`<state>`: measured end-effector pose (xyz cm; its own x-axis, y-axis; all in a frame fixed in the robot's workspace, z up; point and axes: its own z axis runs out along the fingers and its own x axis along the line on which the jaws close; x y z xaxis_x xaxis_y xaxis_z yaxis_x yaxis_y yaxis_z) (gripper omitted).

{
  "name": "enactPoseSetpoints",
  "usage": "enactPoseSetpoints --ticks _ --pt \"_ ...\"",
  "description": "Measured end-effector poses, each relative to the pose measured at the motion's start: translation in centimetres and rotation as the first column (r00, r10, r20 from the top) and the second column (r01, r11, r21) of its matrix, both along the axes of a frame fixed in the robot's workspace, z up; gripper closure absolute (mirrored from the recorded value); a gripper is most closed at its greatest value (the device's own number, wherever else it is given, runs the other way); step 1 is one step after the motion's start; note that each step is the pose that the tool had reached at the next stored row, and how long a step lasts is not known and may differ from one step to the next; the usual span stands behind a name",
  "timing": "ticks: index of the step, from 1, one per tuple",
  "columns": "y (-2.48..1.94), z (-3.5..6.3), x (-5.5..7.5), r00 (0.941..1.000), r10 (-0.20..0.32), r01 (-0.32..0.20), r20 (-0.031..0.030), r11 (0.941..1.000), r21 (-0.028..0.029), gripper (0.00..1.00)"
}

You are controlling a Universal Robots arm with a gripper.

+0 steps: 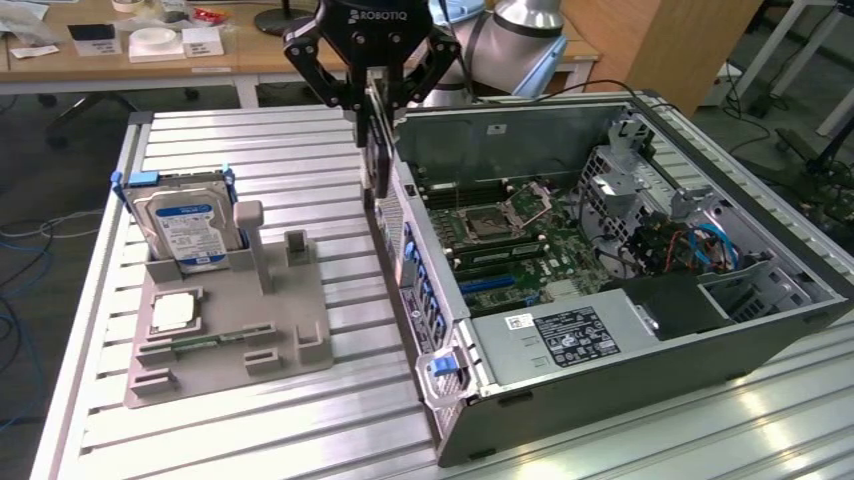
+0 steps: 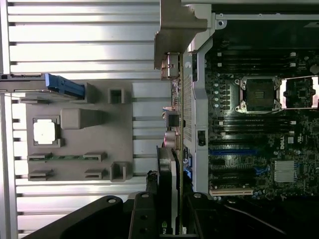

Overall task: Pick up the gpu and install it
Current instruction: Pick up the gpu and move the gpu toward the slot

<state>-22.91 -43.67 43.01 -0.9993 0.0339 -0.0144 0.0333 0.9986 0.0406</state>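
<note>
Exterior view: the gripper (image 1: 379, 100) pinches the gpu (image 1: 379, 150) by its upper edge. The card hangs on edge in the air, over the left wall of the open case (image 1: 641, 370), toward its far end. The case lies on its side on the slatted table (image 1: 240, 430), on the exterior view's right. This view takes in the labelled power supply (image 1: 567, 335) at the case's near end and the blue-white label of the hard drive (image 1: 187, 225), which stands upright in the grey fixture (image 1: 267, 300) on the exterior view's left.

Wrist view: looking down past the fingers (image 2: 144, 214), the gpu (image 2: 167, 169) appears edge-on between the fixture (image 2: 79, 144) and the motherboard (image 2: 249, 149). The socket (image 2: 259, 94) sits open, its lid flipped back.

By count: one gpu, one hard drive, one processor (image 1: 176, 313) lying flat in the fixture, one fixture, one case.
</note>
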Motion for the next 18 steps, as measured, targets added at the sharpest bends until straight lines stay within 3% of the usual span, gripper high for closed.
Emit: enactPoseSetpoints --ticks 18 --pt "0.00 -0.04 1.4 1.0000 0.000 0.000 0.0000 1.0000 0.0000 0.72"
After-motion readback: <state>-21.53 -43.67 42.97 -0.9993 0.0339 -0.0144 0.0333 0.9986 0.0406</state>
